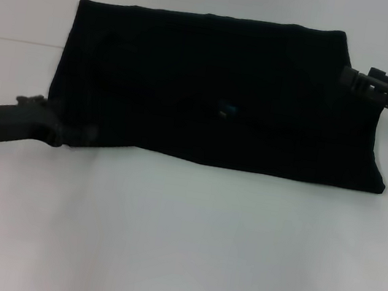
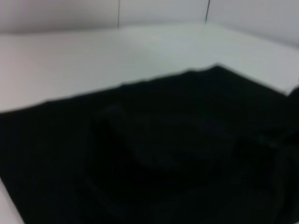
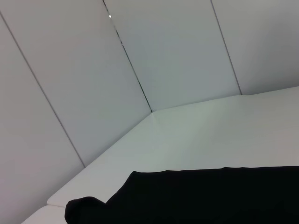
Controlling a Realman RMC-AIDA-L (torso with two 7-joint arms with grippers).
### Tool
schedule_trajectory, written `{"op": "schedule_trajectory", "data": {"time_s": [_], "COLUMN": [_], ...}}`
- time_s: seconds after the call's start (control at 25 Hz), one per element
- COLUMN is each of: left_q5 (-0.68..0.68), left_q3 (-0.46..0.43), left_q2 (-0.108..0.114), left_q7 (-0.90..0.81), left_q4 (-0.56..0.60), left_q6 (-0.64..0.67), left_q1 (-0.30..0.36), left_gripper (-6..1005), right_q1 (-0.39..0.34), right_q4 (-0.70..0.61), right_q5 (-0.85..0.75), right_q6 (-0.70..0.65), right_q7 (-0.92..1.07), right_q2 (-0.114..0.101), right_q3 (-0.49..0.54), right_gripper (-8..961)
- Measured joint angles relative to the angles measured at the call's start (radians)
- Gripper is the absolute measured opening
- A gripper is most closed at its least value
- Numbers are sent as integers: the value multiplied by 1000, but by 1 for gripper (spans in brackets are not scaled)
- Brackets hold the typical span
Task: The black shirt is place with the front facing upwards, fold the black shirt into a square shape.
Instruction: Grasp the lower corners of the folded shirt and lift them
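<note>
The black shirt (image 1: 217, 90) is laid flat on the white table (image 1: 178, 246), folded into a wide band across the far half of the head view, centre toward 12 o'clock. A small blue neck label (image 1: 227, 110) is seen near the middle of the cloth. No lettering is seen on the upward face.

The left gripper (image 1: 56, 131) is placed at the shirt's near-left corner, about 9 o'clock in the head view, just above the cloth edge. Its tips merge with the dark fabric; grasping or released cannot be told.

The right gripper (image 1: 356, 77) is placed at the shirt's far-right edge, about 2 o'clock, well above the cloth. Its jaw state cannot be told either.

In the left wrist view shirt, table and wall panels are shown. In the right wrist view, shirt edge (image 3: 210, 196), table (image 3: 210, 135) and wall panels (image 3: 140, 56) are shown.
</note>
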Motion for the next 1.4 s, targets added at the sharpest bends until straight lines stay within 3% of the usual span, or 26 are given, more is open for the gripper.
{"op": "schedule_trajectory", "data": {"time_s": [0.32,0.72,1.4], "left_q5": [79,172,198], "left_q3": [80,112,151], "left_q2": [-16,-6,-5], "left_q7": [-105,-237,-262], "left_q4": [-16,-22,-20], "left_q6": [-116,-108,-105], "left_q1": [-35,-67,-81], "left_gripper": [949,947,940], "right_q1": [1,0,7], "right_q4": [3,3,3], "right_q5": [0,0,6], "right_q6": [23,37,37], "right_q7": [1,1,1], "right_q2": [5,8,11], "right_q3": [0,0,6], "right_gripper": [840,841,840]}}
